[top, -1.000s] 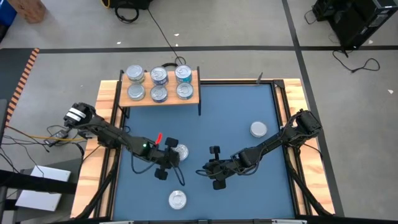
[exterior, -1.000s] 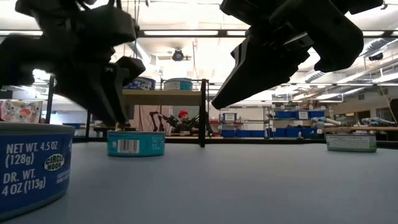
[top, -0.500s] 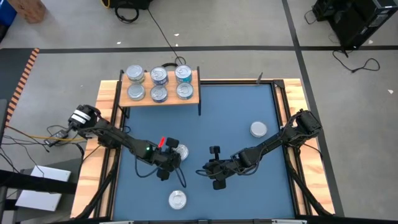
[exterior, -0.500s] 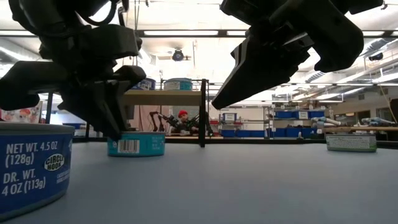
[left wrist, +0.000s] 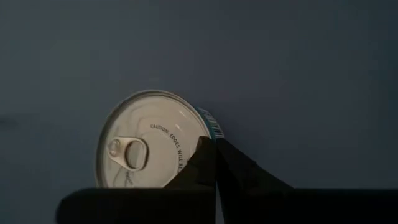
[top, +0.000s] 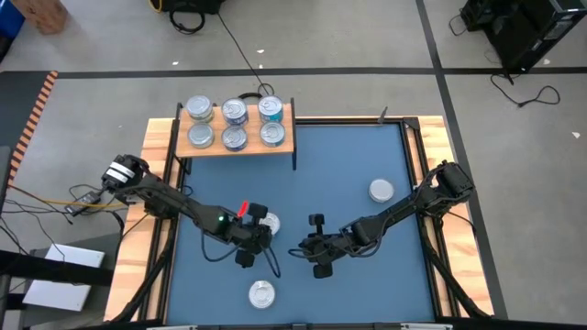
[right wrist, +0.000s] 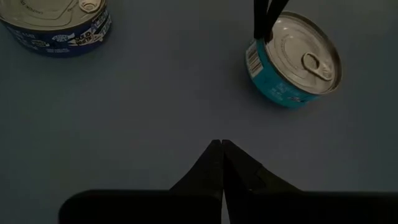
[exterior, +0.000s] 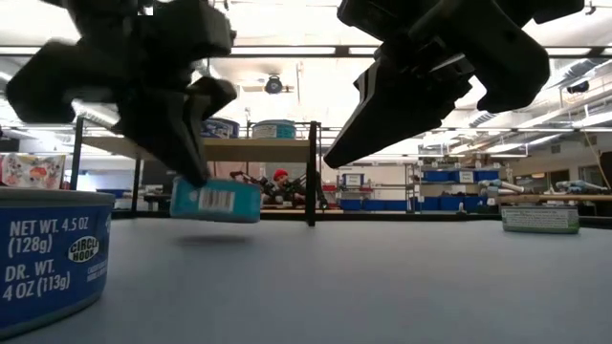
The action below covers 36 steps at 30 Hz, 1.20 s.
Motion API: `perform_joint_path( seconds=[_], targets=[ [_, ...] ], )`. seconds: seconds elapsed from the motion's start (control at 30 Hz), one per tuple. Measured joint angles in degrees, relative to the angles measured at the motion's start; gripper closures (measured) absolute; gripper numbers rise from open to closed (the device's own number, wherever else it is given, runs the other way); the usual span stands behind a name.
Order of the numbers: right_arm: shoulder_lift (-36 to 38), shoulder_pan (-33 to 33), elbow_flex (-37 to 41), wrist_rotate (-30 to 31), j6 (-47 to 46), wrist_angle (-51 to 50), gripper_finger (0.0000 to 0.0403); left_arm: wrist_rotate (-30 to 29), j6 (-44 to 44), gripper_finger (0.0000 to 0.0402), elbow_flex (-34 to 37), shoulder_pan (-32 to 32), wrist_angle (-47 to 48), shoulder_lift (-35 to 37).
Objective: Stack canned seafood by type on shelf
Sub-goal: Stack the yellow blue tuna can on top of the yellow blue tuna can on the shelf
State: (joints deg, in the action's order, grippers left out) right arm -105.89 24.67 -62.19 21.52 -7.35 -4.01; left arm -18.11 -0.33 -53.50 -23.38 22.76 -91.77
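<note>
A teal-labelled can of seafood [exterior: 216,200] with a silvery pull-tab lid [left wrist: 146,149] hangs tilted just above the blue table, left of centre. My left gripper [top: 258,229] is shut on it. My right gripper [top: 296,251] hovers shut over bare table to the can's right, touching nothing. The light wooden shelf [top: 220,149] stands at the far left edge with several cans on it. A blue-labelled can [top: 262,293] sits near the front edge. Another can [top: 382,191] sits at the right. My left gripper pinches the teal can's top rim [right wrist: 259,40] at its fingertips [left wrist: 200,152]; one finger lies over the lid's edge, the other outside the wall. The fingers slant down from the table's left. The can hangs tilted, clear of the table, its held side higher.
Raised wooden borders [top: 156,229] frame the blue tabletop. The shelf's black legs [exterior: 312,172] stand on the table's far part. Open blue surface lies between the two arms and across the middle.
My left gripper has shut on the teal can's rim and risen a little. The can, which stood flat on the table, now hangs tilted and clear of it, shifted slightly toward the table's right. My right arm has kept still.
</note>
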Motion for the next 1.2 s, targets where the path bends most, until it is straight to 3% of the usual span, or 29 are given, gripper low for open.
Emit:
perform_joint_path(
  seconds=[0.17, 0.6, 1.0, 1.2],
  targets=[
    [0.00, 0.23, 0.00, 0.61, 1.66, 0.01, 0.0373, 0.10, -2.17, 0.0400, -3.71, 0.42, -0.38, 0.02],
    [0.00, 3.37, 5.19, 16.16, 9.90, 4.83, 0.0257, 2.63, -14.57, 0.0401, -5.53, 1.68, -4.10, 0.09],
    [0.00, 6.61, 10.75, 28.51, 28.14, 18.68, 0.0194, 4.09, -18.38, 0.0401, -5.33, 1.68, -11.38, -0.38],
    [0.00, 6.75, 10.79, 28.80, 38.18, 23.36, 0.0184, 5.82, -17.85, 0.0401, -5.31, 1.72, -15.27, -1.96]
  ],
)
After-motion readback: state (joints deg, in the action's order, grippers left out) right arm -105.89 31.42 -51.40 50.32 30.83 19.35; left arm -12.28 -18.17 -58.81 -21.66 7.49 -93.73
